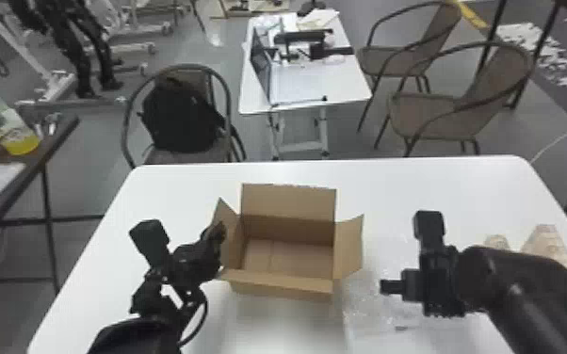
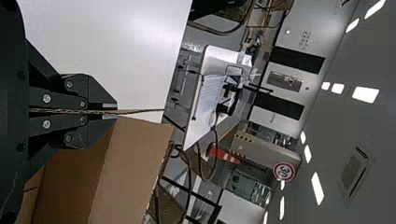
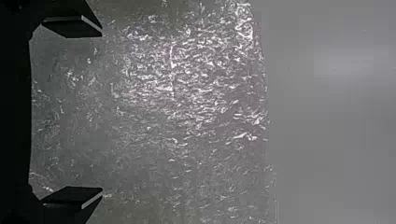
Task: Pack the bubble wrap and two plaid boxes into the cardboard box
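On desk, L gripper clamped onto L flap of cardboard box. R gripper wide open, empty, above bubble wrap.

No. "30" on rd. sign (red rim), bkgd.

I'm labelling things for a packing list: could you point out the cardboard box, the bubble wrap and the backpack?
Cardboard box (image 1: 288, 202): head view, raised back flap.
Bubble wrap (image 3: 196, 93): right wrist view, shiny crinkled surface.
Backpack (image 1: 181, 120): head view, middle of its body.
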Controlling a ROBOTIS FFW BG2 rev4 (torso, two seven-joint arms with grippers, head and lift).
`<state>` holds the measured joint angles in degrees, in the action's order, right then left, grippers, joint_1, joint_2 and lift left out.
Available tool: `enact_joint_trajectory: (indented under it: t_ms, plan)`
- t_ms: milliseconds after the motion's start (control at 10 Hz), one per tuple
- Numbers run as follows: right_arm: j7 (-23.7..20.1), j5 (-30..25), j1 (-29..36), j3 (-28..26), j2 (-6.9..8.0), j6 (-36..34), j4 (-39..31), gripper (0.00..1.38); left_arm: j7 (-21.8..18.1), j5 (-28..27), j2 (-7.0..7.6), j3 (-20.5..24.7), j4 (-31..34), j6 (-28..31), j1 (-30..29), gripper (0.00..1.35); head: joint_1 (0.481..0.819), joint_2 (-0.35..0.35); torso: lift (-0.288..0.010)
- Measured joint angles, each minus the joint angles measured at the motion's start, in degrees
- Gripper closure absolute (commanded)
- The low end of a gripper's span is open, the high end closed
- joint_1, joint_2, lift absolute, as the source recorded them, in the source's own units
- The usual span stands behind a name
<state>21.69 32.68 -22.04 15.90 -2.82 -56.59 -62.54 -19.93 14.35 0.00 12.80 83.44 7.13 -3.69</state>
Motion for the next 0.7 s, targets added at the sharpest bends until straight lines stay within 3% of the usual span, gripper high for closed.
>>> enact_joint_trajectory:
  t_ms: [100,200,300,400,500,700]
  plan:
    - [-0.04,-1.96,-0.44,0.01,0.33,-0.98,0.90,0.12,0.01,0.25,0.00,-0.16,-0.16,-0.28,0.12,1.21,0.695,0.147,-0.014]
    - [-0.03,-3.62,-0.94,0.01,0.68,-1.83,1.73,0.28,0.01,0.45,0.00,-0.26,-0.32,-0.45,0.25,1.21,0.695,0.140,-0.014]
    - [-0.06,-5.09,-1.32,0.05,0.99,-2.57,2.34,0.76,0.01,0.63,0.00,-0.40,-0.53,-0.61,0.37,1.21,0.695,0.135,-0.014]
    - [-0.07,-5.71,-1.17,0.07,1.06,-2.78,2.19,0.95,-0.01,0.89,0.00,-0.47,-0.63,-0.80,0.39,1.21,0.695,0.134,-0.014]
    - [-0.21,-5.85,-0.51,0.04,0.98,-2.61,1.35,0.97,0.00,1.06,0.00,-0.50,-0.69,-0.93,0.34,1.21,0.695,0.134,-0.014]
    - [-2.22,-4.75,1.01,-0.15,0.25,-2.12,-0.66,1.19,0.02,1.29,0.00,-0.45,-0.73,-1.17,0.07,1.21,0.695,0.141,-0.014]
